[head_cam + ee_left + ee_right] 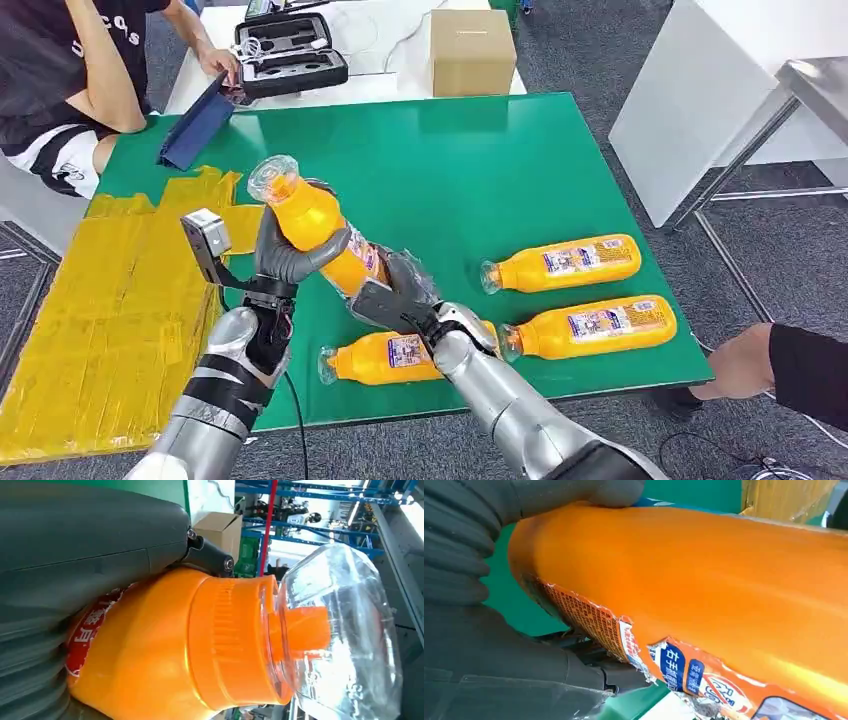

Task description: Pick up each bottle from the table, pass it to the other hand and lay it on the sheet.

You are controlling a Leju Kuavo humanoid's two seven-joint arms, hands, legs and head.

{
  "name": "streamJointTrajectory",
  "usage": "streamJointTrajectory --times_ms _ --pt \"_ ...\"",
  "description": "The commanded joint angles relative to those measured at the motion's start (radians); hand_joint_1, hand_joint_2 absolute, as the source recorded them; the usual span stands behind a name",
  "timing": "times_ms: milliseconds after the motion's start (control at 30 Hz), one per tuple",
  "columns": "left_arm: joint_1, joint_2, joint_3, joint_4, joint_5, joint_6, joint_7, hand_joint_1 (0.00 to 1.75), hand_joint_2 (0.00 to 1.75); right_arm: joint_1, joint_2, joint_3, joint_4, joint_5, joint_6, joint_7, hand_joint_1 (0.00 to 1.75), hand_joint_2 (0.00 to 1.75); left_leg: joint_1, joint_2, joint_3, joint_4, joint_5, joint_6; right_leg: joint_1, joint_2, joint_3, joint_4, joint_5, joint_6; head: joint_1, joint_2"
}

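An orange bottle [310, 225] with a clear cap is held tilted above the green table [480, 170], cap pointing up and to the left. My left hand [285, 255] grips its upper body just below the neck, and my right hand [400, 295] holds its lower end. The left wrist view shows the bottle [200, 645] neck and cap beside my thumb [90, 535]. In the right wrist view the bottle [704, 580] fills the palm of my right hand [499, 645]. Three more orange bottles lie on the table: one [385, 358] under my right arm, two [565, 262] [590, 327] to the right. The yellow sheet [110, 310] covers the table's left part.
A person [70, 80] sits at the far left by a blue tablet [195, 125]. Behind the table stand a black case [290, 55] and a cardboard box [472, 50]. Another person's leg is at the table's near right corner.
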Motion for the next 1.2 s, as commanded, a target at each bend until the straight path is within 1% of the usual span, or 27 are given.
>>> streamJointTrajectory --times_ms 33,67,100,133,233,267,300,333,433,500,567,600,667,700,733,767,800,833,867,900,933,967,1000,1033,1067,1167,1200 --pt "-0.057 0.018 0.025 0.029 -0.020 0.031 -0.005 1.75 1.75 0.033 -0.033 0.001 -0.104 -0.028 -0.049 -0.020 1.41 1.75 0.001 -0.001 0.007 0.001 -0.003 -0.001 0.002 -0.003 0.007 0.001 -0.003 -0.002 -0.001 0.000" --pt "-0.057 0.020 0.026 0.029 -0.019 0.030 -0.005 1.75 1.75 0.030 -0.034 0.001 -0.106 -0.027 -0.048 -0.020 1.41 1.75 0.001 -0.001 0.004 0.000 -0.002 -0.001 0.001 -0.002 0.005 0.000 -0.002 -0.001 0.000 0.000" --pt "-0.057 0.020 0.026 0.029 -0.019 0.030 -0.005 1.75 1.75 0.030 -0.034 0.001 -0.106 -0.027 -0.048 -0.020 1.41 1.75 0.001 -0.001 0.007 0.001 -0.004 -0.001 0.001 -0.002 0.008 0.001 -0.004 -0.002 0.000 0.000" --pt "-0.057 0.020 0.026 0.029 -0.019 0.030 -0.005 1.75 1.75 0.030 -0.034 0.001 -0.106 -0.027 -0.048 -0.020 1.41 1.75 0.000 -0.001 0.004 0.000 -0.002 -0.001 0.001 -0.002 0.004 0.000 -0.002 -0.001 0.000 0.000" --pt "-0.056 0.019 0.028 0.027 -0.019 0.030 -0.005 1.75 1.75 0.036 -0.036 0.002 -0.116 -0.028 -0.045 -0.020 1.41 1.75 0.000 0.000 0.003 0.000 -0.001 -0.001 0.000 -0.001 0.004 0.000 -0.001 -0.001 0.000 0.000" --pt "-0.056 0.019 0.028 0.026 -0.022 0.034 -0.006 1.75 1.75 0.046 -0.035 -0.007 -0.132 -0.041 -0.047 -0.021 0.23 1.75 0.001 0.000 0.006 0.001 -0.003 -0.001 0.001 -0.002 0.007 0.000 -0.003 -0.002 0.000 0.000" --pt "-0.055 0.020 0.029 0.024 -0.026 0.037 -0.007 1.75 1.75 0.054 -0.034 -0.016 -0.150 -0.052 -0.054 -0.030 0.00 1.75 0.001 0.000 0.004 0.000 -0.002 -0.001 0.001 -0.001 0.005 0.000 -0.002 -0.001 0.000 0.000" --pt "-0.052 0.023 0.031 0.021 -0.031 0.044 -0.009 1.75 1.75 0.068 -0.035 -0.027 -0.187 -0.067 -0.064 -0.043 0.00 1.75 0.000 -0.001 0.002 0.000 -0.001 -0.001 0.000 -0.001 0.003 0.000 -0.001 -0.001 0.000 0.000" --pt "-0.049 0.038 0.035 0.011 -0.055 0.065 -0.016 1.75 1.75 0.117 -0.045 -0.044 -0.335 -0.112 -0.066 -0.050 0.00 1.75 0.000 0.000 0.006 0.000 -0.003 -0.001 0.001 -0.001 0.006 0.001 -0.003 -0.002 0.000 0.000" --pt "-0.054 0.047 0.038 0.003 -0.082 0.089 -0.025 1.75 1.75 0.163 -0.058 -0.049 -0.460 -0.140 -0.070 -0.052 0.00 1.75 0.000 -0.001 0.002 0.000 -0.001 -0.001 0.001 -0.002 0.003 0.000 -0.001 -0.001 0.000 0.000" --pt "-0.055 0.048 0.039 0.001 -0.082 0.089 -0.024 1.75 1.75 0.169 -0.061 -0.047 -0.479 -0.142 -0.066 -0.042 0.00 1.75 0.000 -0.002 0.003 0.000 -0.002 -0.001 0.001 -0.003 0.004 0.001 -0.002 -0.001 0.000 0.000" --pt "-0.058 0.050 0.040 0.001 -0.094 0.098 -0.025 1.75 1.75 0.175 -0.062 -0.047 -0.494 -0.152 -0.063 -0.052 0.00 0.00 0.001 -0.001 0.006 0.001 -0.004 -0.001 0.001 -0.002 0.007 0.001 -0.004 -0.002 -0.001 0.000" --pt "-0.078 0.056 0.043 -0.001 -0.156 0.164 -0.049 1.75 1.75 0.202 -0.068 -0.055 -0.567 -0.192 -0.055 -0.082 0.00 0.00 0.000 -0.001 0.002 0.000 -0.001 0.000 0.001 -0.002 0.003 0.000 -0.001 -0.001 -0.001 0.000" --pt "-0.093 0.066 0.042 -0.009 -0.226 0.236 -0.067 1.75 1.75 0.217 -0.073 -0.060 -0.615 -0.226 -0.033 -0.083 0.00 0.00 0.001 -0.001 0.004 0.001 -0.003 -0.001 0.001 -0.002 0.005 0.001 -0.003 -0.001 0.000 0.000" --pt "-0.110 0.081 0.031 -0.010 -0.319 0.321 -0.079 1.75 1.75 0.227 -0.081 -0.058 -0.648 -0.232 -0.027 -0.082 0.00 0.00 0.000 -0.002 0.002 0.001 -0.001 -0.001 0.001 -0.003 0.003 0.001 -0.002 -0.001 0.000 0.000" --pt "-0.127 0.086 0.034 -0.011 -0.370 0.351 -0.067 1.75 1.75 0.237 -0.087 -0.055 -0.680 -0.232 -0.025 -0.082 0.00 0.00 0.001 -0.002 0.004 0.002 -0.003 -0.001 0.001 -0.004 0.005 0.002 -0.003 -0.002 0.000 0.000" --pt "-0.162 0.106 0.025 0.009 -0.494 0.428 -0.039 1.75 1.75 0.254 -0.089 -0.058 -0.723 -0.243 -0.023 -0.088 0.00 0.00 0.001 -0.002 0.001 0.001 -0.001 -0.001 0.001 -0.003 0.002 0.001 -0.002 -0.001 0.000 0.000" --pt "-0.194 0.120 0.024 0.036 -0.580 0.465 -0.011 1.75 1.75 0.264 -0.094 -0.053 -0.755 -0.245 -0.019 -0.094 0.00 0.00 0.001 -0.003 0.002 0.002 -0.003 -0.001 0.002 -0.004 0.004 0.002 -0.003 -0.002 0.000 0.000" --pt "-0.229 0.122 0.036 0.066 -0.637 0.484 0.011 1.75 1.75 0.270 -0.096 -0.047 -0.780 -0.246 -0.014 -0.102 0.00 0.00 0.001 -0.002 0.000 0.001 -0.001 -0.001 0.001 -0.003 0.001 0.001 -0.002 -0.001 0.000 0.000" --pt "-0.289 0.131 0.043 0.132 -0.747 0.531 0.044 1.75 1.75 0.274 -0.099 -0.036 -0.806 -0.243 -0.011 -0.104 0.00 0.00 0.001 -0.004 0.002 0.003 -0.002 -0.001 0.002 -0.005 0.004 0.003 -0.003 -0.002 0.000 0.000" --pt "-0.339 0.150 0.020 0.201 -0.889 0.599 0.096 1.75 1.75 0.272 -0.102 -0.024 -0.819 -0.235 -0.010 -0.103 0.00 0.00 0.001 -0.004 0.000 0.002 -0.001 -0.001 0.001 -0.005 0.001 0.002 -0.002 -0.002 0.000 0.000" --pt "-0.375 0.154 0.023 0.254 -0.981 0.622 0.125 1.75 1.75 0.272 -0.100 -0.021 -0.826 -0.235 -0.010 -0.101 0.00 0.00 0.002 -0.004 0.002 0.003 -0.003 -0.002 0.002 -0.005 0.004 0.003 -0.004 -0.002 0.000 0.000" --pt "-0.420 0.182 -0.024 0.340 -1.157 0.656 0.214 1.75 1.75 0.272 -0.097 -0.019 -0.829 -0.236 -0.009 -0.100 0.00 0.00 0.001 -0.004 0.001 0.002 -0.001 -0.001 0.002 -0.005 0.003 0.002 -0.002 -0.002 0.000 0.000" --pt "-0.452 0.191 -0.047 0.394 -1.262 0.636 0.272 1.75 1.75 0.270 -0.096 -0.017 -0.832 -0.240 -0.006 -0.099 0.00 0.00 0.001 -0.004 0.003 0.003 -0.002 -0.002 0.002 -0.005 0.004 0.004 -0.004 -0.002 0.000 0.000" --pt "-0.484 0.203 -0.089 0.456 -1.359 0.598 0.331 1.75 1.75 0.275 -0.095 -0.020 -0.840 -0.246 -0.007 -0.099 0.00 1.75 0.001 -0.002 0.002 0.001 -0.001 -0.001 0.001 -0.003 0.002 0.002 -0.002 -0.002 0.000 0.000" --pt "-0.518 0.223 -0.139 0.588 -1.612 0.637 0.456 1.75 1.75 0.300 -0.104 -0.017 -0.905 -0.268 -0.006 -0.122 0.00 1.75 0.001 -0.002 0.005 0.000 -0.001 -0.001 0.001 -0.004 0.006 0.001 -0.002 -0.002 0.000 0.000" --pt "-0.514 0.225 -0.135 0.590 -1.612 0.643 0.452 1.75 1.75 0.301 -0.105 -0.016 -0.910 -0.269 -0.006 -0.122 0.00 1.75 0.001 -0.003 0.007 0.000 -0.002 -0.001 0.001 -0.004 0.008 0.000 -0.003 -0.002 0.000 0.000"
